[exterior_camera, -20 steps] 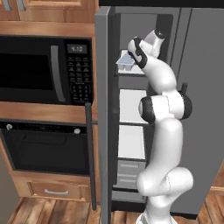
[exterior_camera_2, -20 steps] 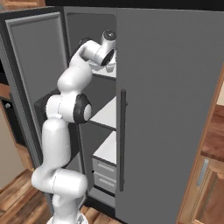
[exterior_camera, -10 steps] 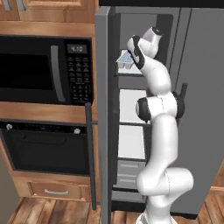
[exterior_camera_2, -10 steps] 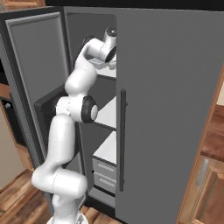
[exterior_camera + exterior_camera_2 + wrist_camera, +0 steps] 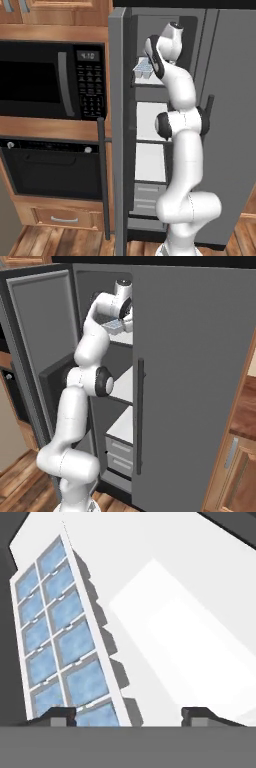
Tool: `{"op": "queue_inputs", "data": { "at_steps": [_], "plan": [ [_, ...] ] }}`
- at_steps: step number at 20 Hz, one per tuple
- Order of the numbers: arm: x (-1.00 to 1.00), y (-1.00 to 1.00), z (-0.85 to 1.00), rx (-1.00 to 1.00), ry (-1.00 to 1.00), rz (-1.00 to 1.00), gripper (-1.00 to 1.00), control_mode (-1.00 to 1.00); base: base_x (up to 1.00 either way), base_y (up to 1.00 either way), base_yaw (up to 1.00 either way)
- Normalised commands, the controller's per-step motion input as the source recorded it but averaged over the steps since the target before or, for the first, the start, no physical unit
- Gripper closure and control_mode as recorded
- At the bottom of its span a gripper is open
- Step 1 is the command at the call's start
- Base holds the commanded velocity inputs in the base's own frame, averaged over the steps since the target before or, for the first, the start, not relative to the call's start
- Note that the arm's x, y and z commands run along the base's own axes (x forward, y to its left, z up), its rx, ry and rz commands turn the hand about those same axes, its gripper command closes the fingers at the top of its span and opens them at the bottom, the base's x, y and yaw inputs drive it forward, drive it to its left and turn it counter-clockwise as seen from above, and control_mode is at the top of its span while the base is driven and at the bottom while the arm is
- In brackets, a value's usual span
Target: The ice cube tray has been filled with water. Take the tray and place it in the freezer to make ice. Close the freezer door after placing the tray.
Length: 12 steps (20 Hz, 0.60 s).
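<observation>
Up on the top shelf (image 5: pixel 150 86) of the freezer (image 5: pixel 120 386) sits the ice cube tray (image 5: pixel 144 70), and in the hand view we see it lying on the white shelf surface with pale blue water (image 5: pixel 75 639) in its cells. Our gripper (image 5: pixel 131 714) has its two dark tips spread wide, one at the tray's near end and the other well off to the side over bare shelf, so we judge the jaws parted and holding nothing. The tray looks set down, though we cannot tell from these views whether it lies fully flat or with one edge propped. What worries us is the withdrawal: the tip beside the tray's end could catch the rim as the hand backs out, dragging the tray toward the shelf lip or slopping water out of the cells. The arm's elbow also hangs close to the shelves, and a wide swing could clip the freezer door (image 5: pixel 119 130), which stands open edge-on in the left base view. The gripper's fingers are hidden behind the wrist in both base views, the door's dispenser panel faces away from us, and the tray's near end is cut off in the hand view.
</observation>
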Motion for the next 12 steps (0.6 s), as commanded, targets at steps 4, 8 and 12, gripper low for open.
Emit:
{"op": "queue_inputs", "data": {
  "at_steps": [4,8,12],
  "plan": [
    [-1.0,0.53,-0.87,-0.25,-0.47,0.0,-1.0,-1.0,0.0,0.0,0.0],
    [-1.0,0.34,-1.0,-0.23,-0.46,-0.01,-1.0,-1.0,0.0,0.0,0.0],
    [-1.0,0.02,-0.69,-0.09,-0.41,-0.04,-1.0,-1.0,0.0,0.0,0.0]
  ]
}}
